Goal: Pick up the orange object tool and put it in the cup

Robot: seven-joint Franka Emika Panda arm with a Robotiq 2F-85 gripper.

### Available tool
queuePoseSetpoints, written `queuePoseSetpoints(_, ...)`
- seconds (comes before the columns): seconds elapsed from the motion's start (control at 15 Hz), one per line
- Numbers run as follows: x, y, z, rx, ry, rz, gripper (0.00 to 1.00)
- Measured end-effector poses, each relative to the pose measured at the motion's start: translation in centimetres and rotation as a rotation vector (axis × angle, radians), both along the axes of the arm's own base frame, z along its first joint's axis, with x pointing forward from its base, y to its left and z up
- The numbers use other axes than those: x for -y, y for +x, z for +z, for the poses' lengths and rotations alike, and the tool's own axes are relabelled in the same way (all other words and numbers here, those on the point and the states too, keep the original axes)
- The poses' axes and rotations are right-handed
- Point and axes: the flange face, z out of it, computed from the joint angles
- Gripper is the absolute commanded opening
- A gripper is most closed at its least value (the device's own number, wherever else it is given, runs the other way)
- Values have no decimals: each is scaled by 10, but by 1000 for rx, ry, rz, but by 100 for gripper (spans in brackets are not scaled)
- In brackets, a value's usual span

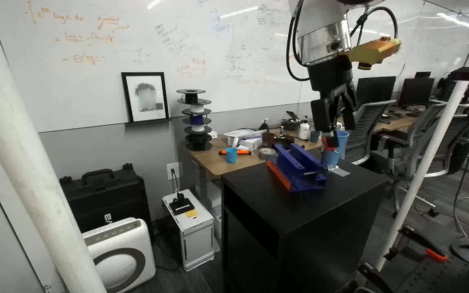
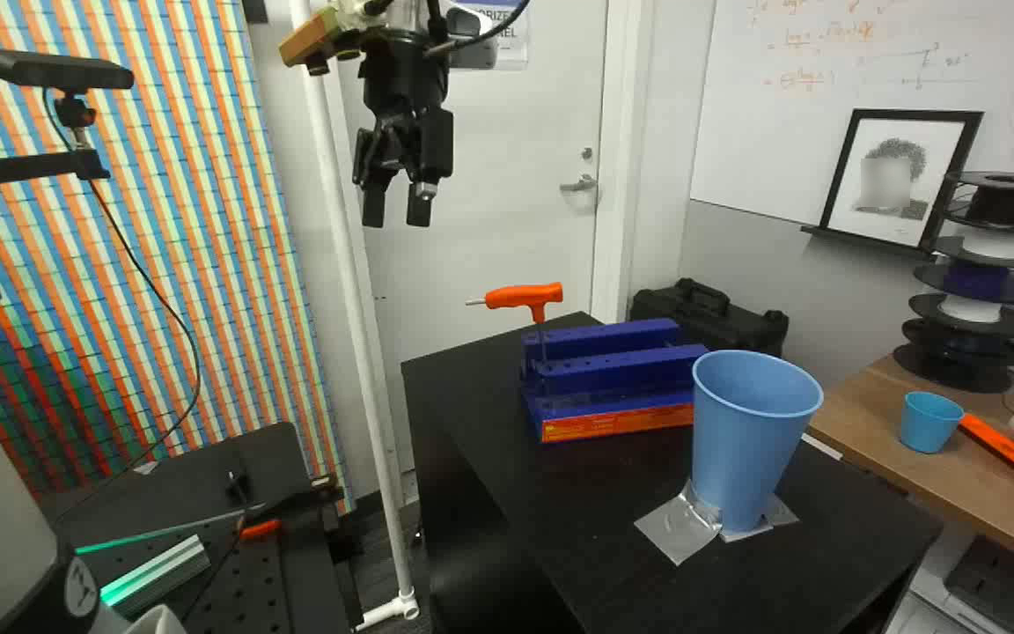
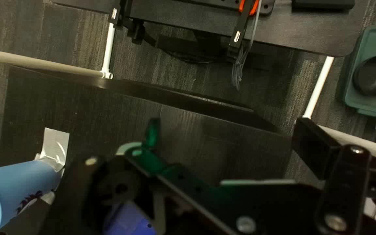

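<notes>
Gripper [image 2: 396, 217] in air, 2 jaws spread, orange tool [image 2: 525, 297] shaft-down in blue rack [image 2: 626, 371], cup [image 2: 749, 445] upright nearby, taped to black cabinet [image 2: 604, 493]

Glare-streaked whiteboard [image 1: 222, 57], dim wrist view

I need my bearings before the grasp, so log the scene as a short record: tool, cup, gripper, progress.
Orange tool: handle up, shaft down at one end of the blue rack
Cup: light blue, upright, silver tape at its base, on the black cabinet
Gripper: open, fingers apart, not touching the tool
Progress: tool not yet picked up
</notes>
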Motion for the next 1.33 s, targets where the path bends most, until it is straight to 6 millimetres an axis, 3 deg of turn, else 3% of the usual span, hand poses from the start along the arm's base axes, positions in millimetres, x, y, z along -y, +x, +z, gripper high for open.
queuePoseSetpoints(0.4,-1,1,4,10,4,1,100)
queuePoseSetpoints(0.73,3,8,-1,110,-109,-209,100)
queuePoseSetpoints(1.33,40,39,-47,370,-208,-595,100)
